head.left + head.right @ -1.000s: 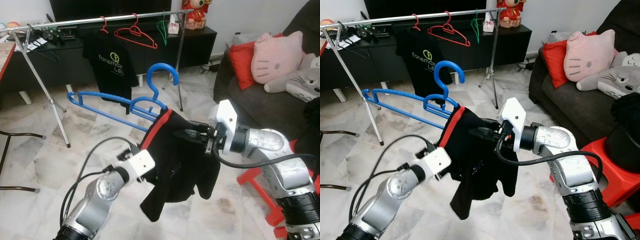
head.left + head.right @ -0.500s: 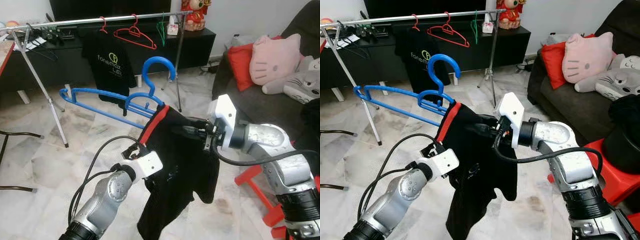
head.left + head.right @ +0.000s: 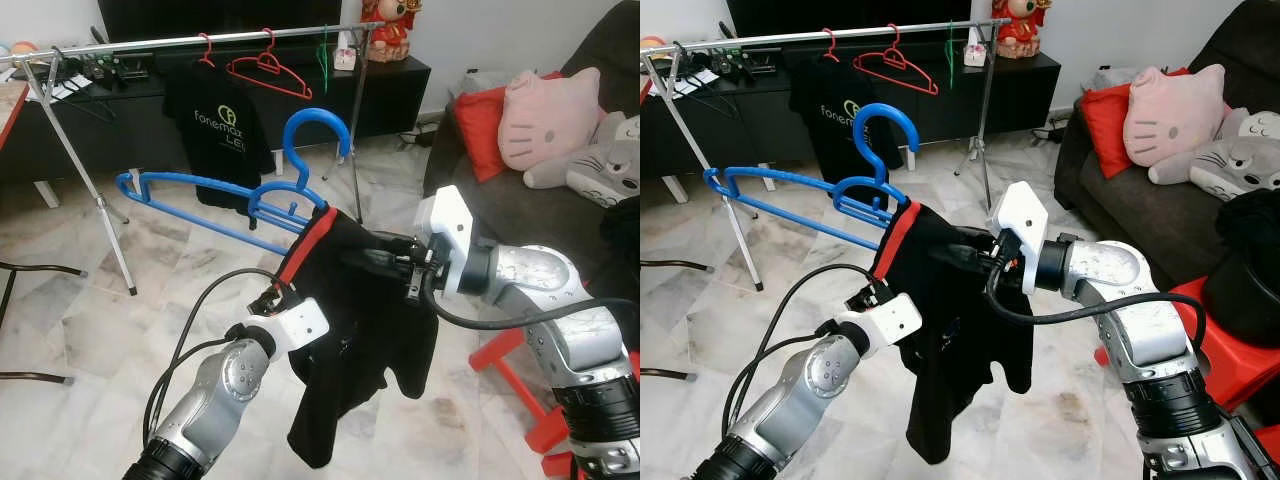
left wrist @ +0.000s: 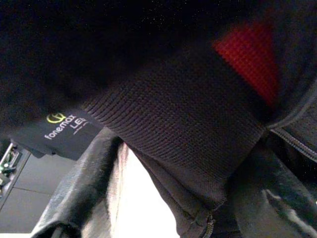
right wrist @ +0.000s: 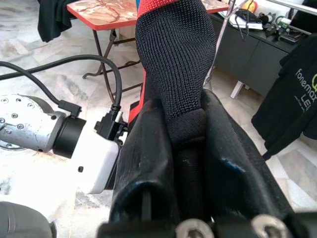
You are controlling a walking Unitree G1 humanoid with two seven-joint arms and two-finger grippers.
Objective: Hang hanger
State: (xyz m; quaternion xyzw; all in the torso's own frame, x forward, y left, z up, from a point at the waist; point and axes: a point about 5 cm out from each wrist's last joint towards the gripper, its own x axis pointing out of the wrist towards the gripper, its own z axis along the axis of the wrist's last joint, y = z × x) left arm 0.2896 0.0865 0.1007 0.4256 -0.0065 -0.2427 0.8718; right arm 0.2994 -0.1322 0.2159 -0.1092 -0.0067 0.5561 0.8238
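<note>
Left eye view is showing both arms raised in front of the robot, sharing a black shirt (image 3: 355,330) with a red collar that is draped on a blue hanger (image 3: 245,190). The hanger is sticking out toward the robot's left, its hook curling up above the collar, well short of the clothes rail (image 3: 200,40) beyond. On that rail a black printed tee (image 3: 220,125) and a red hanger (image 3: 268,68) are hanging. The right gripper (image 5: 185,119) is pinching the shirt's ribbed collar, both black fingers (image 5: 148,148) pressed against the knit (the wrist camera is showing this plainly). The left gripper (image 3: 283,298) is sitting against the lower collar edge; fabric is lying across its fingers (image 4: 84,183) in the left wrist view, and I cannot tell whether they are closed on it. A pink cat cushion (image 3: 545,115) is resting on the sofa (image 3: 600,60) to the right.
</note>
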